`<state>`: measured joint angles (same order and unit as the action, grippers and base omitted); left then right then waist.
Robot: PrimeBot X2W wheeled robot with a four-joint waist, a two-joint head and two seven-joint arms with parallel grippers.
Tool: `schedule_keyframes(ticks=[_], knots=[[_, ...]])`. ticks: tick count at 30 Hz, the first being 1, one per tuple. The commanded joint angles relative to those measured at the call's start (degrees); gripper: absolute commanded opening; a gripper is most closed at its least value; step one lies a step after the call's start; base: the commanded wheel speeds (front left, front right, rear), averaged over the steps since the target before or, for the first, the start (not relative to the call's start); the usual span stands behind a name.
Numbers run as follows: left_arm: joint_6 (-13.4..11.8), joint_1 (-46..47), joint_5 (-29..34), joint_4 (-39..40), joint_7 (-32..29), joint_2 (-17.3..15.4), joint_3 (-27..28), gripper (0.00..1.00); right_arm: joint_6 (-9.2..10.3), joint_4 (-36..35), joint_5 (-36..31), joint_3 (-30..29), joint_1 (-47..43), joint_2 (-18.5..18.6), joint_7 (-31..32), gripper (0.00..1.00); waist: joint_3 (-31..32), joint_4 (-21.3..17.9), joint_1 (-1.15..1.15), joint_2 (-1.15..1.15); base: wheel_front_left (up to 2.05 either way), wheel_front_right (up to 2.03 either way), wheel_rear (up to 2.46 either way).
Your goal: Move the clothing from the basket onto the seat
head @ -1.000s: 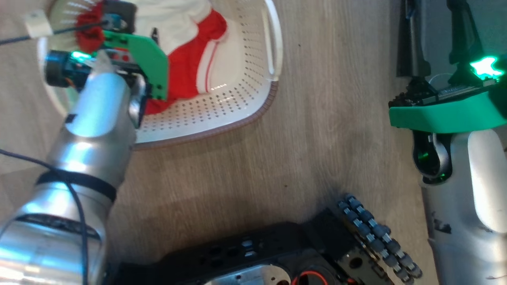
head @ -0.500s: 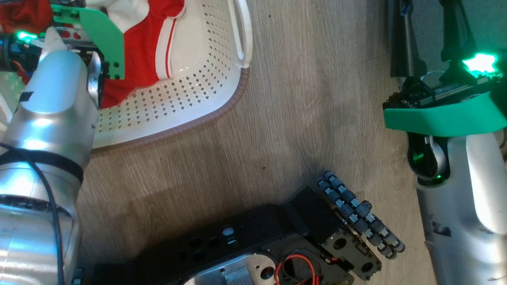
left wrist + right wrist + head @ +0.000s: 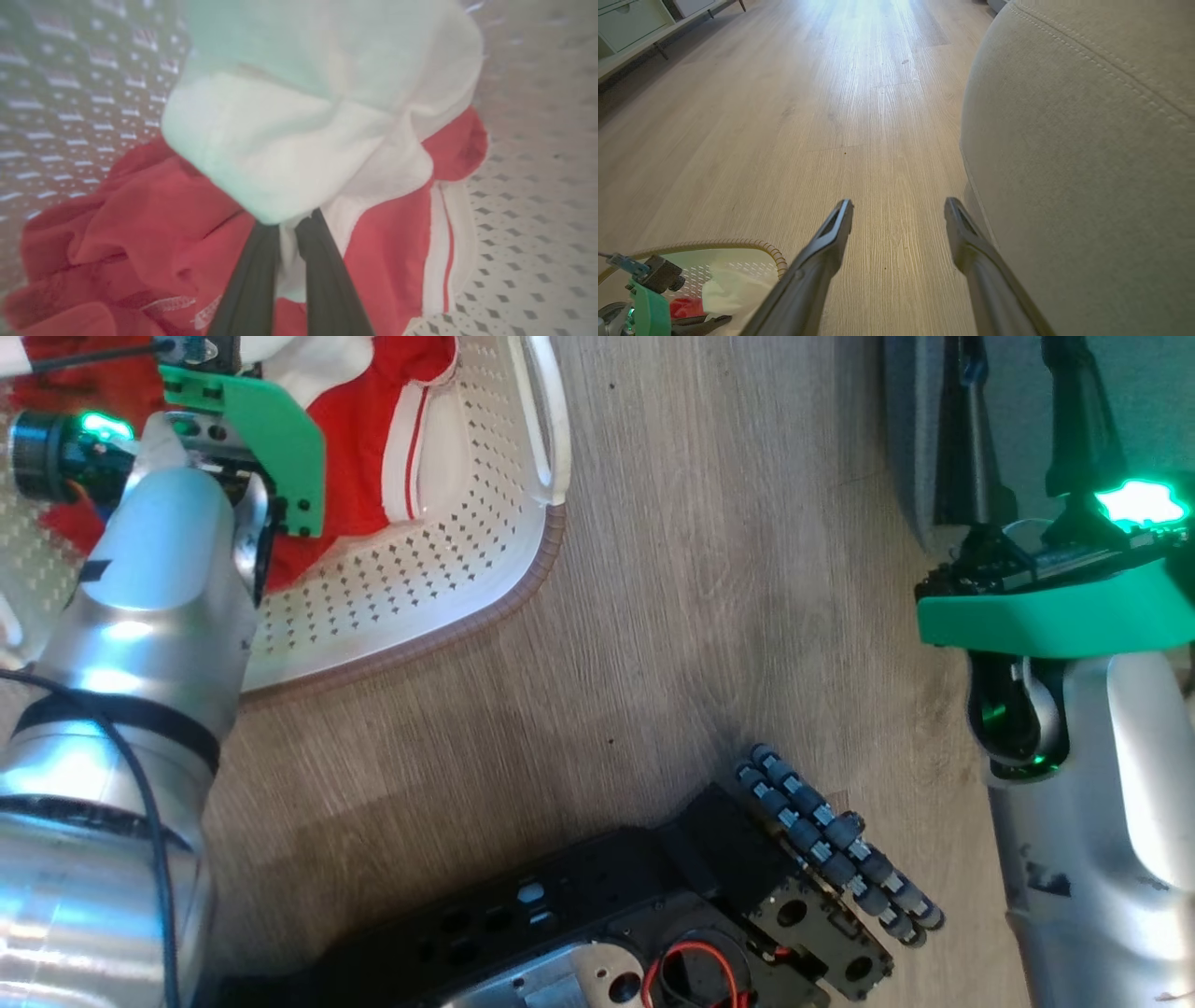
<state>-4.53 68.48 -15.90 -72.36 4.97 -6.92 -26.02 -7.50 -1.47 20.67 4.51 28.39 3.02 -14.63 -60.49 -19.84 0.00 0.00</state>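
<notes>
Red-white clothing (image 3: 154,242) lies in basket (image 3: 420,588); left gripper (image 3: 289,223) pinched shut on its white fold, ready for lifting; right gripper (image 3: 899,205) wide open, empty, beside seat (image 3: 1087,163), likely kept clear.

Red/white clothing (image 3: 154,233) in cream basket (image 3: 420,607), brown woven-look rim.
Clothing: bright red with white bands, thin red stripe in trim. Basket: diamond perforation grid. Seat (image 3: 1087,163): grey-beige, stitched seam. Floor (image 3: 700,616): light wood grain.
</notes>
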Motion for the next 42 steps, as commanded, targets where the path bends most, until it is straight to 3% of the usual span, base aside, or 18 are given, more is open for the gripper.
schedule_keyframes(ticks=[1,6,14,18,29,42], knots=[[0.81,-1.62,-0.86,1.26,2.10,0.33,0.63,0.00,0.01,-0.79,-0.36,-0.02,-2.44,-0.14,-0.37,1.00,2.36,0.79,0.00,0.00,0.00,0.00,0.00],[3.09,-4.63,-2.58,1.85,6.00,2.01,0.98,0.00,0.01,0.67,-2.71,-2.31,-2.95,-0.14,-0.37,1.00,8.31,3.78,0.00,0.00,0.00,0.00,0.00],[6.84,-14.03,-6.67,5.20,9.61,3.81,1.62,0.00,0.01,3.48,-7.60,-5.80,-6.51,-0.14,-0.37,1.00,23.83,9.72,0.00,0.00,0.00,0.00,0.00],[7.76,-20.44,-9.29,10.64,9.98,4.00,2.31,0.00,0.01,4.88,-9.99,-7.70,-9.75,-0.14,-0.37,1.00,32.57,12.88,0.00,0.00,0.00,0.00,0.00],[4.88,-36.07,-9.44,32.12,10.02,2.41,6.69,0.00,0.01,6.46,-12.96,-9.70,-16.10,-0.11,-0.37,1.00,45.59,16.94,0.00,0.00,0.00,0.00,0.00],[1.03,-50.45,-8.73,52.27,9.12,-1.89,8.56,0.00,0.01,8.65,-14.93,-9.77,-22.75,1.96,-0.37,1.00,54.72,19.49,0.00,0.00,0.00,0.00,0.00]])
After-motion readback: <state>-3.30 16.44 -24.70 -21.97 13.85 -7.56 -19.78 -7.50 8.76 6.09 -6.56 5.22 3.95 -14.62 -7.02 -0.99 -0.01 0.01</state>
